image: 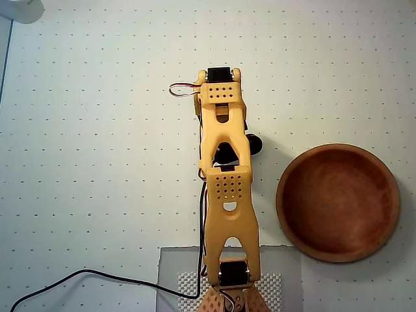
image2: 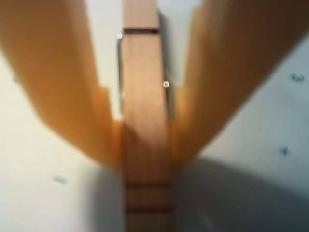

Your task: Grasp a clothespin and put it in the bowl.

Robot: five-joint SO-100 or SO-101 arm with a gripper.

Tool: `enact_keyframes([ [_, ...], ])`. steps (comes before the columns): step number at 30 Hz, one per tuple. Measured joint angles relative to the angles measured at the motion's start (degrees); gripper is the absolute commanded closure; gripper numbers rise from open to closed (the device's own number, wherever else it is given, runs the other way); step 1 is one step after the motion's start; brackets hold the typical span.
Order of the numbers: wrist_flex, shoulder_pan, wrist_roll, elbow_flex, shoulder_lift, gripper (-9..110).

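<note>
In the wrist view the tan wooden clothespin (image2: 145, 96) runs straight up the middle of the picture. My gripper (image2: 145, 150) is shut on it, and an orange finger (image2: 72, 87) presses each long side near its lower half. Whether it rests on the table or hangs just above it I cannot tell. In the overhead view the yellow arm (image: 223, 143) reaches up the middle of the table and hides both gripper and clothespin beneath its far end. The reddish-brown wooden bowl (image: 338, 203) stands empty to the arm's right, well apart from it.
A white dotted sheet (image: 97, 130) covers the table. The arm's base sits on a grey mat (image: 170, 273) at the bottom edge, with a black cable (image: 97, 279) trailing off to the left. A pale object (image: 19, 10) shows in the top left corner.
</note>
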Motion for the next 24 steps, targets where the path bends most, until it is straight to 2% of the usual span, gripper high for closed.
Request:
enact_keyframes([
  [14, 1.05, -2.55, 3.96, 0.62, 24.61, 105],
  [24, 3.52, -3.6, 9.05, 14.33, 46.49, 105],
])
